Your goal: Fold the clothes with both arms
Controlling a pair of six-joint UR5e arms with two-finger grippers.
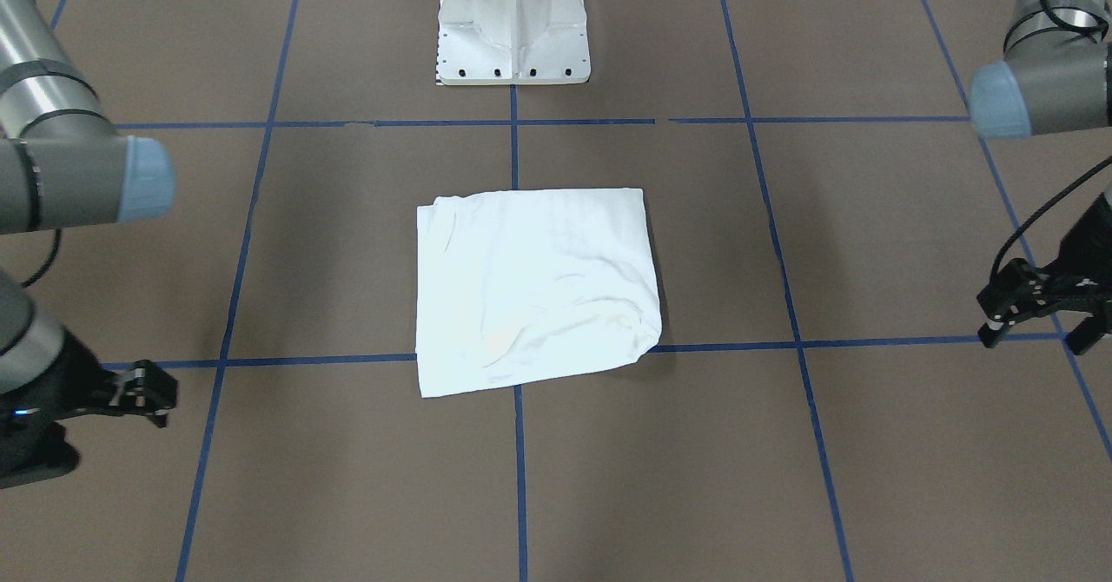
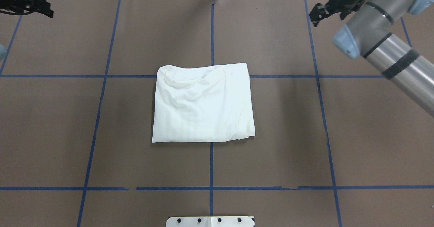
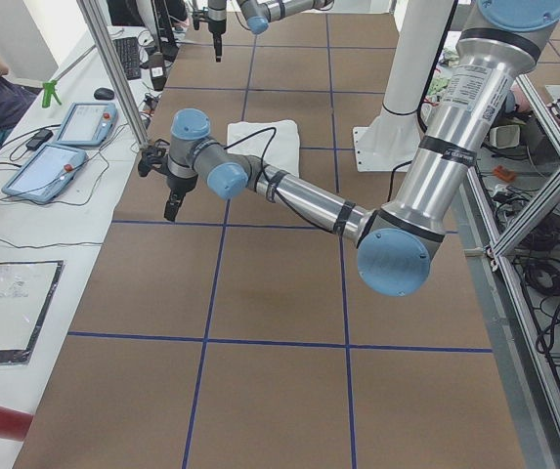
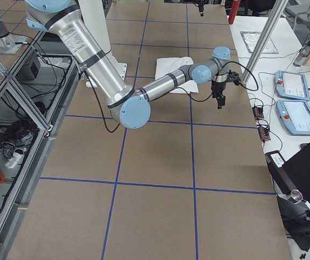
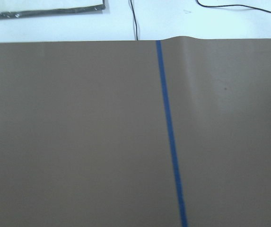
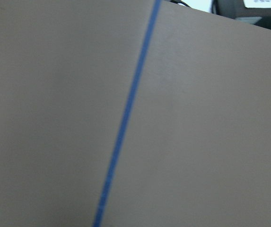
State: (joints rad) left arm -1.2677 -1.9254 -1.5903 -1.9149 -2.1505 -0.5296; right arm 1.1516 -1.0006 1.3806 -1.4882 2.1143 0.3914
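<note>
Where the front-facing camera looked steeply down, the white cotton T-shirt, folded into a rough rectangle, lay flat at mid-frame on the brown paper-covered table, below the white metal pedestal base. The black two-finger left gripper hung at the right edge of the frame, well apart from the shirt, its fingers spread and holding nothing. The black two-finger right gripper sat at the lower left edge, equally far off, parted and empty.

From overhead, the T-shirt filled the centre over a blue tape line. The left gripper was in the upper left corner and the right gripper in the upper right.

In the exterior left view, the left gripper hovered left of centre, with the T-shirt up and to its right.

In the exterior right view, the right gripper pointed down, right of the T-shirt.

Each wrist view showed brown table crossed by blue tape.
</note>
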